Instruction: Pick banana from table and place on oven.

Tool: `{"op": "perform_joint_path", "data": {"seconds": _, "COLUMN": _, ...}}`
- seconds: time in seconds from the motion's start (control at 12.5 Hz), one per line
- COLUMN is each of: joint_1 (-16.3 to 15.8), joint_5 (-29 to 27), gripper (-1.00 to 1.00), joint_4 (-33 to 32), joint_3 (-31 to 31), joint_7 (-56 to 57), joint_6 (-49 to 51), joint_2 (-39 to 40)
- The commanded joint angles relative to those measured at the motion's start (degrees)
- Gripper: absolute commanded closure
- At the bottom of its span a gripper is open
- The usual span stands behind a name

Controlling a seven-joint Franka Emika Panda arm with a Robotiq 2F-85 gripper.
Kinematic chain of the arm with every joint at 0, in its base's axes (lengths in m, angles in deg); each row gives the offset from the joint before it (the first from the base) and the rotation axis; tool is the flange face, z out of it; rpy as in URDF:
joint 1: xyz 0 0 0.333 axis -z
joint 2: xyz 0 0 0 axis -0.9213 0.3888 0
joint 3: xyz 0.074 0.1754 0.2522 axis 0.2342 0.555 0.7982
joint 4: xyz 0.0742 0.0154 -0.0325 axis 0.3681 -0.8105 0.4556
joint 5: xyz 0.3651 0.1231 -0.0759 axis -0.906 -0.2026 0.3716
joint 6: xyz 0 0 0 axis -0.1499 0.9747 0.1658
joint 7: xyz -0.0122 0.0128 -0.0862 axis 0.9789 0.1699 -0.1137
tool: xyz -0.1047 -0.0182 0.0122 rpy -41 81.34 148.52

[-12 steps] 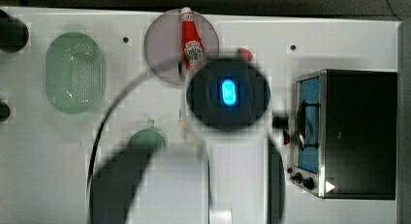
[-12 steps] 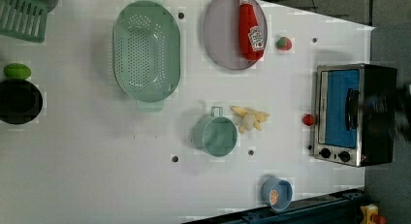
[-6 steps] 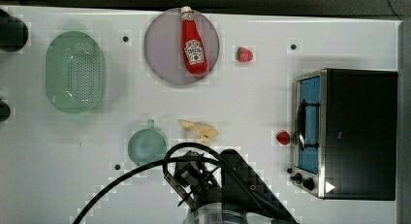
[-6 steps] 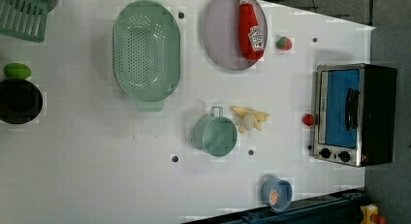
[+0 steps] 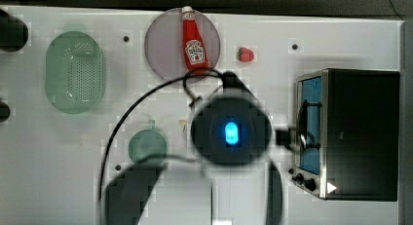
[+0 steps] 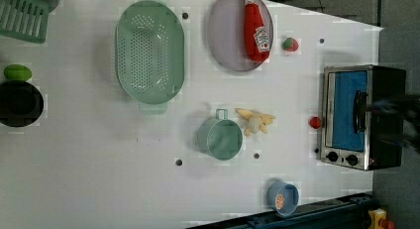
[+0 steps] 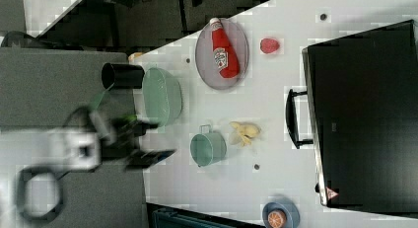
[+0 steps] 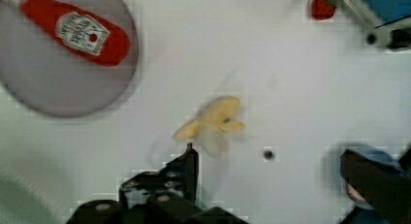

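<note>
On the white table (image 6: 99, 179), the banana (image 6: 255, 122) lies with its peel strips splayed, just beside the green cup (image 6: 219, 138) on the left view's right, between that cup and the oven (image 6: 361, 117). The oven stands at the left view's right edge of the table, its blue glass door and bar handle facing the banana, and a small red ball (image 6: 315, 122) sits on the table just in front of that door.

In the wrist view the banana (image 8: 213, 122) rests bare on the table, and the gripper (image 8: 286, 161) hangs above it with its jaws spread wide: 1 dark finger (image 8: 186, 168) ends just short of the peel and the other stands well apart, with nothing between them. The banana is not held.

In the top view the arm's round wrist housing (image 5: 230, 132) with a blue light covers the spot between the cup (image 5: 147, 146) and the oven (image 5: 360, 132), and a black cable (image 5: 126, 122) loops from it across the table.

Farther back in the left view, a red ketchup bottle (image 6: 256, 30) lies on a grey plate (image 6: 225, 35), a strawberry (image 6: 290, 44) sits on the table near the plate, and a green colander (image 6: 149, 53) stands well apart from the banana. A black pot (image 6: 20, 104) and a green lime (image 6: 17, 72) sit at the left view's left edge. A blue bowl (image 6: 283, 198) holding an orange slice sits near the table's lower edge in the left view.
</note>
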Motion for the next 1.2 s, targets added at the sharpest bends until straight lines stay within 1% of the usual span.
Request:
{"op": "perform_joint_path", "data": {"seconds": 0.08, "joint_1": 0.7, "joint_5": -0.8, "gripper": -1.00, "joint_4": -5.1, "joint_3": 0.9, "joint_7": 1.4, "joint_6": -6.5, "joint_2": 4.4}}
{"op": "perform_joint_path", "data": {"seconds": 0.56, "joint_1": 0.5, "joint_5": -0.9, "gripper": -1.00, "joint_4": -15.2, "joint_3": 0.9, "joint_7": 1.0, "joint_6": -28.9, "joint_2": 14.7}}
{"op": "perform_joint_path", "data": {"seconds": 0.64, "joint_1": 0.5, "joint_5": -0.9, "gripper": -1.00, "joint_4": -16.4, "joint_3": 0.9, "joint_7": -1.0, "joint_6": -32.4, "joint_2": 16.5}}
{"op": "perform_joint_path", "data": {"seconds": 0.8, "joint_1": 0.3, "joint_5": -0.9, "gripper": -1.00, "joint_4": -17.7, "joint_3": 1.5, "joint_7": -7.5, "joint_6": -36.8, "joint_2": 20.3}}
{"op": "perform_joint_path", "data": {"seconds": 0.88, "joint_1": 0.1, "joint_5": -0.9, "gripper": -1.00, "joint_4": -17.8, "joint_3": 2.3, "joint_7": -8.9, "joint_6": -37.9, "joint_2": 22.3}}
{"op": "perform_joint_path", "data": {"seconds": 1.2, "joint_1": -0.1, "joint_5": -0.9, "gripper": -1.00, "joint_4": -17.7, "joint_3": 3.7, "joint_7": -9.5, "joint_6": -43.6, "joint_2": 29.0}}
